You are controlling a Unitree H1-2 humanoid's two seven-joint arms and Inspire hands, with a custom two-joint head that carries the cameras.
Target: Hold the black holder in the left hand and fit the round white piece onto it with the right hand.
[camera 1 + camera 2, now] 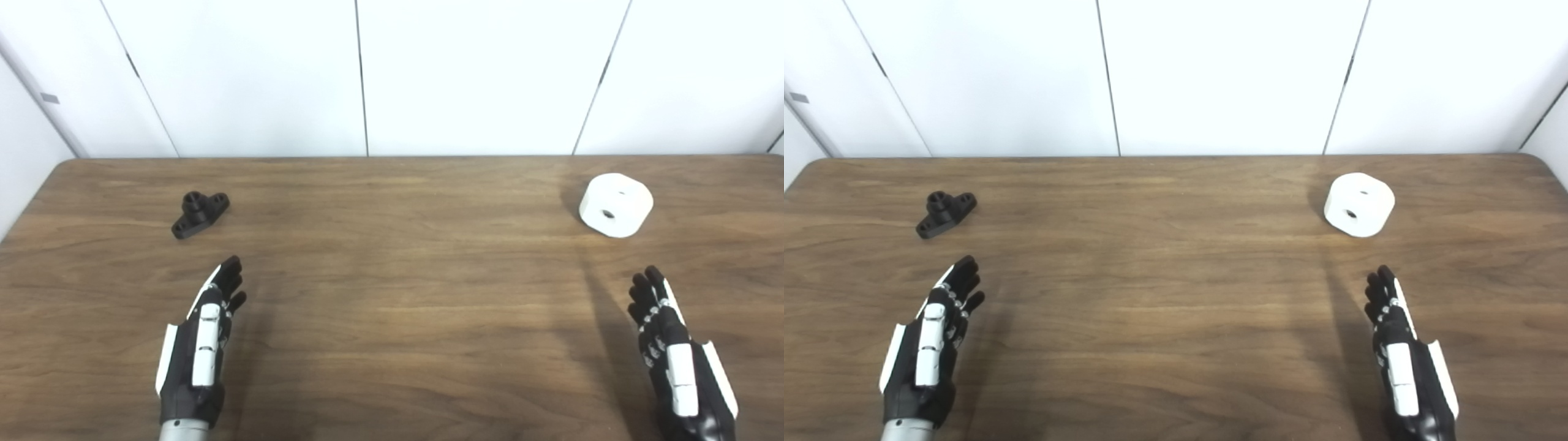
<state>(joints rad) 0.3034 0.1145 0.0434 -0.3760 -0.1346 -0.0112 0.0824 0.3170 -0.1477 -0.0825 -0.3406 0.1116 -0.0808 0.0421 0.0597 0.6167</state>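
So nothing's been picked up yet; both parts are just sitting on the wooden tabletop (392,294) and both hands are empty. The black holder (199,213) lies out at about 10 o'clock, flat on its base with the little round boss pointing up and a mounting ear on each side; the round white piece (615,204) is over at about 2 o'clock, tipped so its holed face looks toward the robot, well apart from the holder.

The layout makes sense for the job; each part is parked on the side of the hand that's meant to take it, so neither arm has to cross over. The left hand (199,340) hovers at roughly 7 o'clock, thumb side up, fingers (228,283) stretched out and loosely apart, holding nothing, aimed at the holder just ahead of it; the right hand (677,349) mirrors it at roughly 5 o'clock, fingers (648,293) straight and open too, with the white piece straight ahead.

My guess is that edge-on pose is a ready stance, so the fingers can close around a part from the side; the holder is low and small, so the left hand's grasp looks like the fiddly one; the white piece is chunky and should be easy to wrap.
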